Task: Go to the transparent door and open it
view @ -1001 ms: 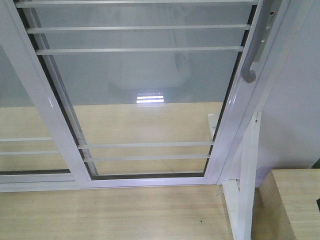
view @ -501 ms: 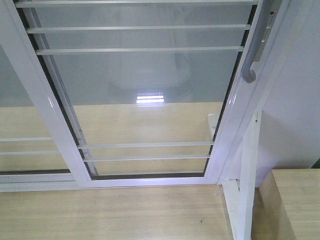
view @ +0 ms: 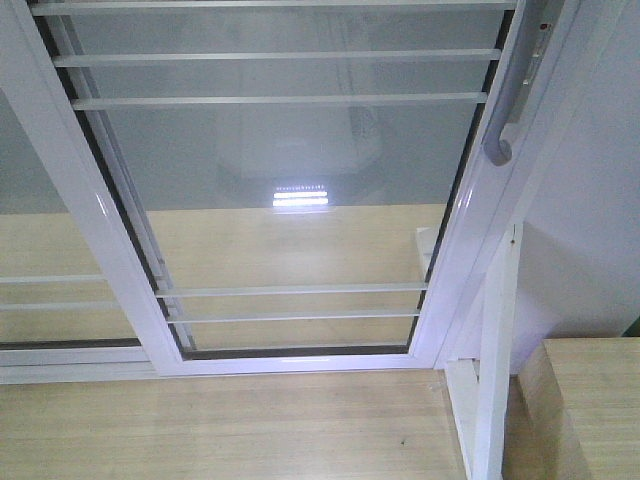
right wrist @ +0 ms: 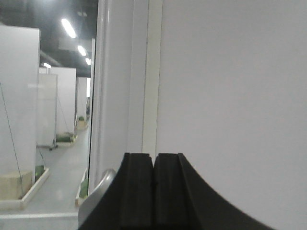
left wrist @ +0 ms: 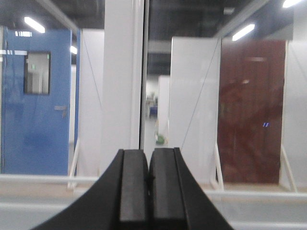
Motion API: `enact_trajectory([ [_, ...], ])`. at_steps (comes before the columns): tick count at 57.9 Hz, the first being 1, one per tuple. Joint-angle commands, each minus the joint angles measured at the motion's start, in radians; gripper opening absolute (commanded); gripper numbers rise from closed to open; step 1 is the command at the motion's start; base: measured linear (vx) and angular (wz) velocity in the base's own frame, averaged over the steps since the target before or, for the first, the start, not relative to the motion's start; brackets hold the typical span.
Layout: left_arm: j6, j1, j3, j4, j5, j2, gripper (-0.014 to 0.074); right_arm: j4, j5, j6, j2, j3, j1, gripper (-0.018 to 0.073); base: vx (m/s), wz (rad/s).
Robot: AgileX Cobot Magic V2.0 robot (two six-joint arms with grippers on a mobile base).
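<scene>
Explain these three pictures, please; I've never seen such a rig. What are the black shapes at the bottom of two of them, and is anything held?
The machine is a wheeled robot with two arms. One picture comes from a front camera tilted downward: it shows the tall clear-glass sliding door in a glossy white frame, its curved grey bar handle on the right stile, and the pale wooden floor. The other two come from cameras on the wrists. The black shapes are the grippers seen from behind: the left gripper faces the glass, the right gripper faces the white frame, with the handle low to its left. Both are shut, fingers pressed together, holding nothing.
</scene>
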Motion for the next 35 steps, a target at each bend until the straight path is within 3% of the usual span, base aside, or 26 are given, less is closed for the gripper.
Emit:
enact_trajectory([
  [1,0.000,0.001,-0.053,0.000,-0.080,0.134,0.0067,-0.001,-0.073,-0.006,0.114,-0.039,0.000,-0.0005,0.00,0.00],
  [22,0.000,0.001,-0.051,-0.003,-0.100,0.430,0.0079,0.045,0.065,-0.008,0.434,-0.039,0.001,0.0020,0.00,0.00],
  [28,0.000,0.001,-0.051,-0.003,-0.100,0.434,0.0109,0.041,0.065,-0.014,0.446,-0.039,0.001,0.0074,0.00,0.00],
  [35,-0.002,0.001,-0.051,-0.004,-0.091,0.434,0.0176,0.041,0.080,-0.025,0.450,-0.039,0.001,0.0204,0.00,0.00],
])
